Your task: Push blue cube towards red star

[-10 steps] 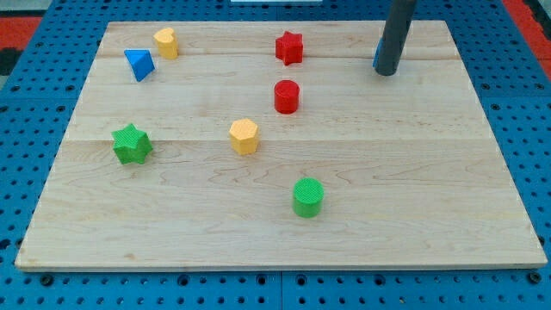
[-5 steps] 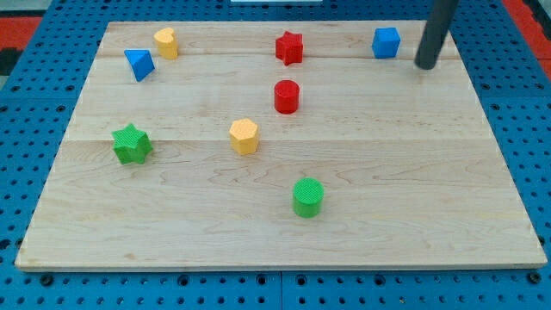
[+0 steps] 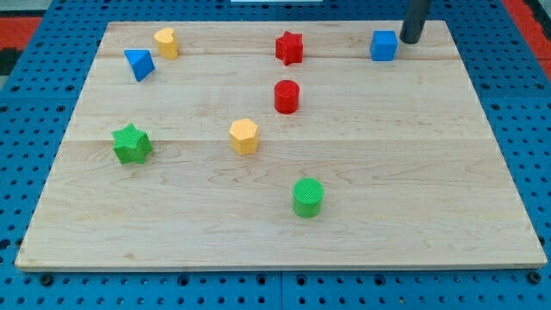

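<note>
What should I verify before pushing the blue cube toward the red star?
1. My tip sits on the cube's far side from the star: ok, just right and slightly above the blue cube.
2. Tip touching cube: cannot tell.
3. Path from cube to red star free: ok.
4. Red cylinder clear of that path: ok, it lies below.
5. Cube away from the board edge: ok.

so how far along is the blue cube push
Barely begun. The blue cube sits far to the view's right of the red star. In hand: my tip is just right of the cube, placed to push. Left: the whole slide leftward to the star.
</note>
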